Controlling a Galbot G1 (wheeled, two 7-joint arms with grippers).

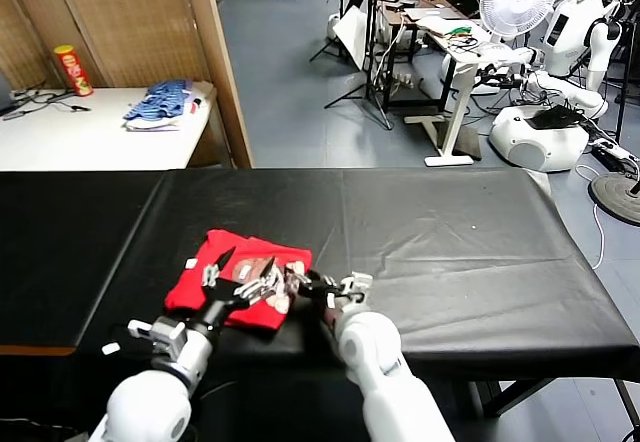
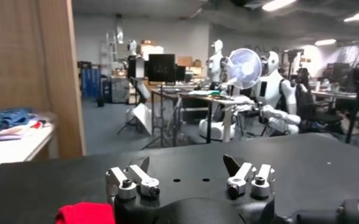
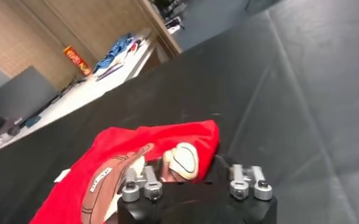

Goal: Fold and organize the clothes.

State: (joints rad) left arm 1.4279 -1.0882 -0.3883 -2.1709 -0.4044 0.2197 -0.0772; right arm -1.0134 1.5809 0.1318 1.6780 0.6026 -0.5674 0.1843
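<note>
- Red T-shirt (image 1: 225, 274) lies folded w/ cartoon print up on black table (image 1: 450, 252), near front edge, left of centre; small white tag at its 9 o'clock edge.
- Left gripper (image 1: 238, 280) over shirt's front half, jaws spread wide, nothing between them; in left wrist view (image 2: 188, 176) both fingers stand apart, red cloth just below.
- Right gripper (image 1: 318, 289) at shirt's 3 o'clock edge, by the print; fingers (image 3: 144, 182) part-way apart, can't tell if they pinch cloth.
- Blue-and-white garment pile (image 1: 160, 102) on white side table (image 1: 90, 137) at 11 o'clock, well apart; red can (image 1: 72, 70) beside it.
</note>
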